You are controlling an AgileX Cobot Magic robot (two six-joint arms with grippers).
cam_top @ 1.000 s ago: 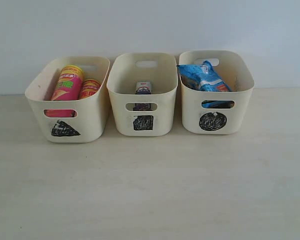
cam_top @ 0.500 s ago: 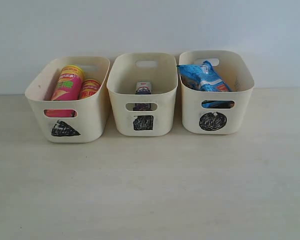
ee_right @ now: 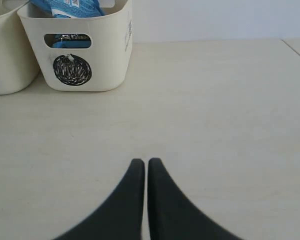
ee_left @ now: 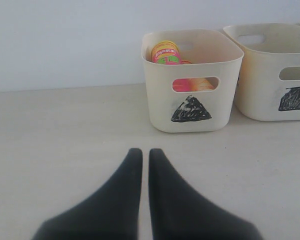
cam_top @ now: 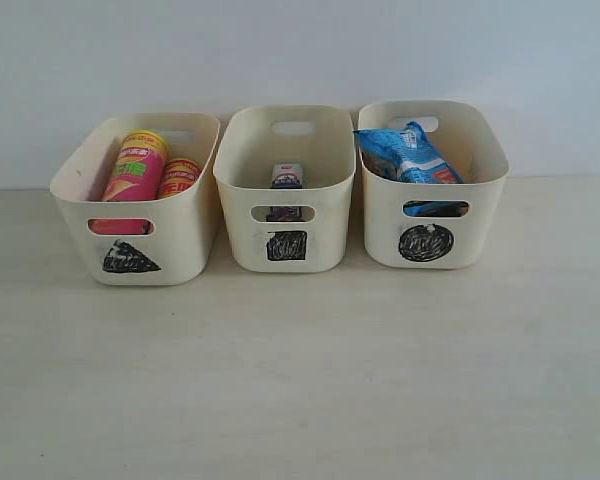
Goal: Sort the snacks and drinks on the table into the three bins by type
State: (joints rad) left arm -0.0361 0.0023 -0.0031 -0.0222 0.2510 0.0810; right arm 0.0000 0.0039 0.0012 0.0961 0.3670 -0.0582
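Three cream bins stand in a row at the back of the table. The triangle bin holds a pink-yellow chip tube and a yellow-red tube. In the square bin stands a dark carton with a white top. A blue crinkly bag sticks out of the circle bin. No arm shows in the exterior view. My left gripper is shut and empty, well short of the triangle bin. My right gripper is shut and empty, back from the circle bin.
A pale wall rises right behind the bins. The table's right edge shows in the right wrist view. Bare table stretches in front of the bins.
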